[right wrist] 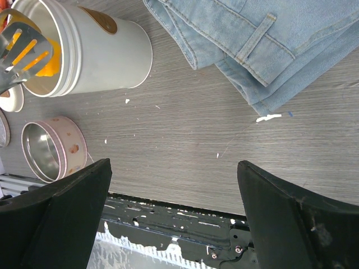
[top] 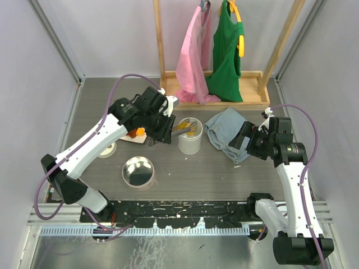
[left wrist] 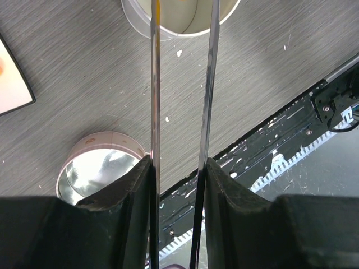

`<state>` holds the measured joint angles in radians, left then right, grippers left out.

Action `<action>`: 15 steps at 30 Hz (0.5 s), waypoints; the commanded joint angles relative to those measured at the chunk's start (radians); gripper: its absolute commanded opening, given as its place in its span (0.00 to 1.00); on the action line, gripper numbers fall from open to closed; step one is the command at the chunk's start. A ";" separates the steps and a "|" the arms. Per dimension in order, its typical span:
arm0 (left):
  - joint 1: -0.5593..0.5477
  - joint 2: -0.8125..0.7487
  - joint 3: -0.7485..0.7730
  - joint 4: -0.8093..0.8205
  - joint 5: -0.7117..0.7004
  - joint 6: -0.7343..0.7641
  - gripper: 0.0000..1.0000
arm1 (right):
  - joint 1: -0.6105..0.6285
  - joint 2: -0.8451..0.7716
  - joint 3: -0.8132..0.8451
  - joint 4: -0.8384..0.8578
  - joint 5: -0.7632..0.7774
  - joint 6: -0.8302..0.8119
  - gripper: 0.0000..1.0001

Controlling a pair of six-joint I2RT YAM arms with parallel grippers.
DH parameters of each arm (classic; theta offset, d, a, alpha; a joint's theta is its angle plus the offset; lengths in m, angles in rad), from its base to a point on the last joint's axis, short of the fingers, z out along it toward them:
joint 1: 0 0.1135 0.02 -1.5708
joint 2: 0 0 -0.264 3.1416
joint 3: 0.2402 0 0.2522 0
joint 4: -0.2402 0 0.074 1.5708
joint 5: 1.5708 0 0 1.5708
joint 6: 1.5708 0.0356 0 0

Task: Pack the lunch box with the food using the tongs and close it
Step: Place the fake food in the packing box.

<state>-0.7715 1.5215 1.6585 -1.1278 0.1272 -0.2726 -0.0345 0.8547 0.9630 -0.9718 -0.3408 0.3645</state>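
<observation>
The lunch box (top: pixel 190 143) is a white upright cylinder, open at the top, standing mid-table. My left gripper (top: pixel 168 129) is partly open and still opening around the tongs (left wrist: pixel 154 84), their two thin metal arms between its fingers. The tongs' slotted tips (right wrist: pixel 22 53) sit at the lunch box (right wrist: pixel 104 56) mouth with an orange piece of food (right wrist: pixel 42 63) between them. More orange food (top: pixel 133 133) lies on the white plate (top: pixel 140 138) left of the box, partly hidden by my left arm. My right gripper (right wrist: pixel 174 168) hangs open and empty over the folded jeans, right of the box.
A round metal tin with a pink rim (top: pixel 138 171) stands in front of the plate. Folded blue jeans (top: pixel 226 134) lie right of the lunch box. A wooden rack with pink and green garments (top: pixel 213 56) stands at the back. A small white dish (top: pixel 106 149) sits under my left arm.
</observation>
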 commanded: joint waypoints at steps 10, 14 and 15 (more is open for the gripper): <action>-0.006 -0.016 0.044 0.068 0.035 0.010 0.41 | 0.007 -0.028 0.001 0.045 0.011 -0.015 0.99; -0.006 -0.018 0.044 0.068 0.037 0.008 0.42 | 0.007 -0.031 0.000 0.045 0.013 -0.015 0.99; -0.005 -0.021 0.046 0.068 0.037 0.007 0.42 | 0.008 -0.033 0.000 0.045 0.013 -0.014 0.99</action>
<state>-0.7715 1.5211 1.6592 -1.1103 0.1429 -0.2726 -0.0334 0.8417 0.9611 -0.9653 -0.3355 0.3645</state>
